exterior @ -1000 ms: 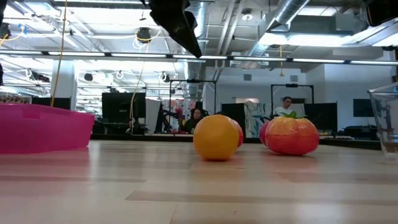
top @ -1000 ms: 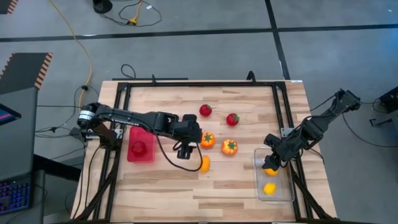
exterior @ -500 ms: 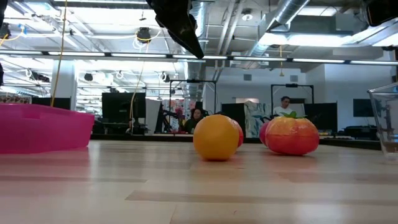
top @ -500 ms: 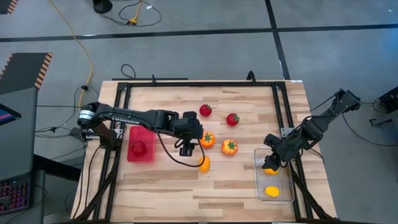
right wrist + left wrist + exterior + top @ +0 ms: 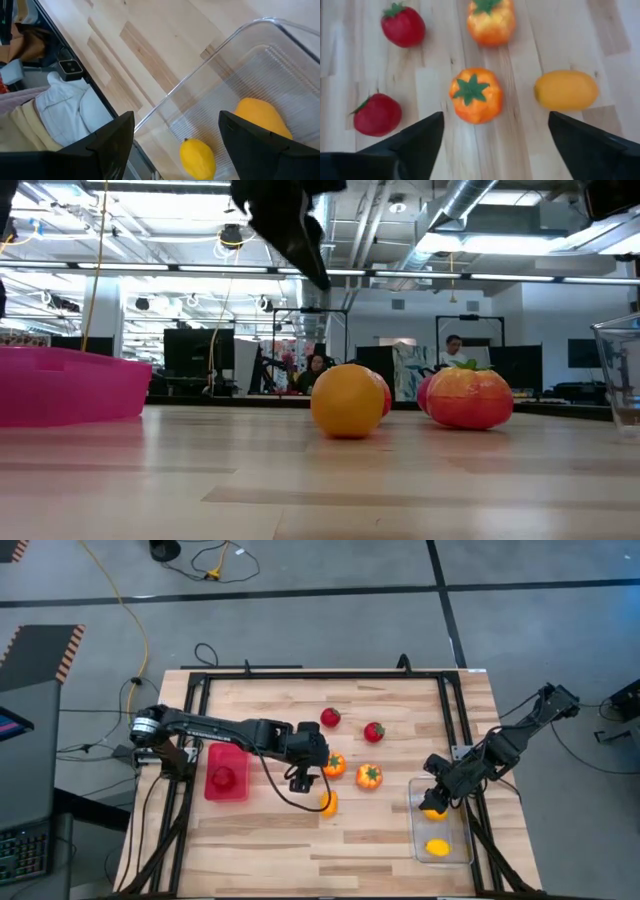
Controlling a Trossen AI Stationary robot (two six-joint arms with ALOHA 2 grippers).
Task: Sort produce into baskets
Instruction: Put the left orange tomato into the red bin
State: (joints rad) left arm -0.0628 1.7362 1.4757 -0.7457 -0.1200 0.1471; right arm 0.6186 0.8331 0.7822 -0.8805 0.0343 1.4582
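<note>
Left gripper (image 5: pixel 300 778) hangs above mid-table, fingers apart, nothing between them; an orange tomato with green top (image 5: pixel 475 95) lies directly ahead of it on the wood. Second orange tomato (image 5: pixel 369 776) just beside it; two red strawberries (image 5: pixel 330 717) near the far side; a yellow-orange fruit (image 5: pixel 328 803) on the near side of the gripper. Red bin (image 5: pixel 226 772) sits under the left arm with a red piece inside. Right gripper (image 5: pixel 436 792) is over the far end of the clear bin (image 5: pixel 441 828), fingers spread, empty. A yellow lemon and a yellow-orange fruit lie in that bin (image 5: pixel 256 116)
</note>
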